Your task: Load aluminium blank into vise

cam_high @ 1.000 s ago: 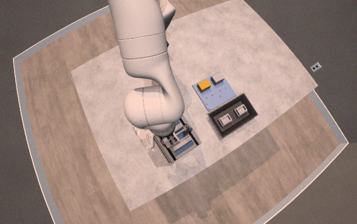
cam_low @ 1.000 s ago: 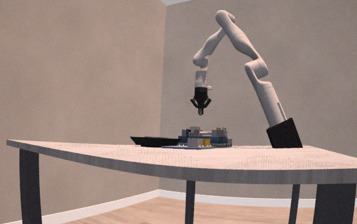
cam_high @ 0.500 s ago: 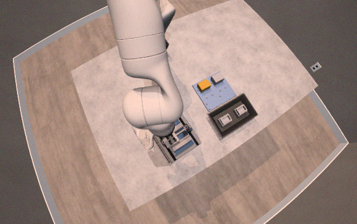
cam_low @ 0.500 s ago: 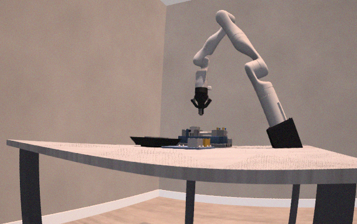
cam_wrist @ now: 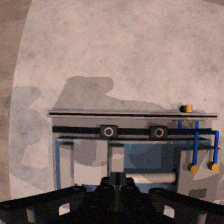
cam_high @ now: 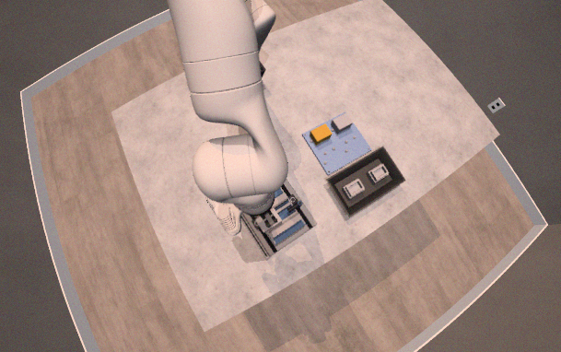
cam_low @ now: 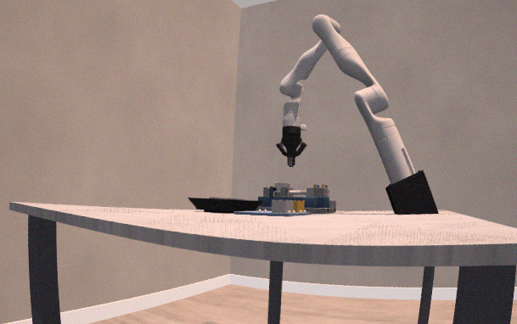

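The desk [cam_low: 352,237] carried the cell. The arm [cam_high: 226,92] reached over the vise [cam_high: 290,226], its pincer [cam_low: 291,160] pressed together on nothing and hanging well above it. Beside the vise, the dark outfeed tray [cam_high: 393,163] held two finished parts [cam_high: 353,188] [cam_high: 378,173], pockets up. On the blue infeed plate [cam_high: 350,152] an aluminium blank [cam_high: 342,122] lay just beside a brass blank [cam_high: 321,134].

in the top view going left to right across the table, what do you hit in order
vise, partly under the arm → brass blank → aluminium blank → first finished part → second finished part, both lying in the outfeed tray. The blanks sit on the infeed plate.
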`<state>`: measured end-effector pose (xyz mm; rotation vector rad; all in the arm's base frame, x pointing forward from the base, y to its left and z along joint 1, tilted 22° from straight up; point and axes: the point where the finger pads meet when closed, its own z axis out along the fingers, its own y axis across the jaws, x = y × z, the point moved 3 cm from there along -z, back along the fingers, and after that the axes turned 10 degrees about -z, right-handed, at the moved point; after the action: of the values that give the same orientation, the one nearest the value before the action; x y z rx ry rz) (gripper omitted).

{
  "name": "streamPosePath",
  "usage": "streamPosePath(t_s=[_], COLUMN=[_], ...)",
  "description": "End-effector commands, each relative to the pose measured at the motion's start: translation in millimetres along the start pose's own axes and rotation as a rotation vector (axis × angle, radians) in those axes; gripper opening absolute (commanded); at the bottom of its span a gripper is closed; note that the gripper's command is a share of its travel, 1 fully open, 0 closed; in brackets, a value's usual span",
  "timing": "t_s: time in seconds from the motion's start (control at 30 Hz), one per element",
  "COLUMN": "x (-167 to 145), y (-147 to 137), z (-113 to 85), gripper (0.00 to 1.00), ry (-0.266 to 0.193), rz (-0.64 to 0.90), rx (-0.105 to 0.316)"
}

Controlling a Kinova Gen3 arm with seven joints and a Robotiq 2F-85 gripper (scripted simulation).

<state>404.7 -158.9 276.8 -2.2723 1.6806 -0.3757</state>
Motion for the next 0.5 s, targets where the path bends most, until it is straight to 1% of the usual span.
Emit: streamPosePath(t_s=[0.0,0.47], x=[-0.8,-0.3], y=[0.4,-0.1], z=[0.0,6.8], gripper=[0.0,0.0], ry=[-0.007,-0.003], rz=[-0.006,-0.006], rx=[-0.001,0.003])
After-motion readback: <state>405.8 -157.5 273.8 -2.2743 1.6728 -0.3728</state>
